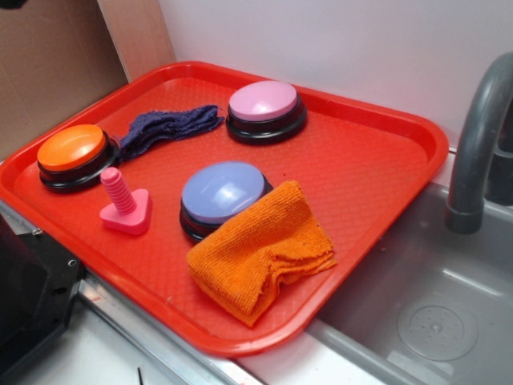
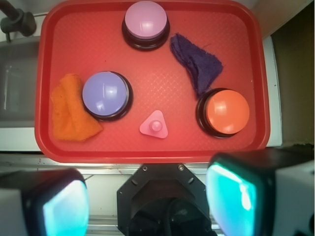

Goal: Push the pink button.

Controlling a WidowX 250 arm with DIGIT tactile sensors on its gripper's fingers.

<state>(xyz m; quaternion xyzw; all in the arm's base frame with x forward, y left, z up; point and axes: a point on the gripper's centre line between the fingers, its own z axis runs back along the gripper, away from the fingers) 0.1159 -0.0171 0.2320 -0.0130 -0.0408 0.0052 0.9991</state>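
Gripper [image 2: 147,196] fingers [image 2: 236,191] fill the near edge of the wrist view, spread wide and holding nothing. Glossy, pale pink on a black base, the pink button [image 1: 264,108] sits at the tray's [image 1: 377,160] far side, unobstructed. Nearer lie a purple rag [image 1: 168,127], orange button [image 1: 74,154], lavender button [image 1: 223,192], orange cloth [image 1: 260,250] and pink peg [image 1: 124,204]. A sink [image 1: 425,313] adjoins the tray on the right

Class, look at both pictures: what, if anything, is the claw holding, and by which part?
Nothing. The claw is open and empty, short of the tray; the pink button sits untouched.
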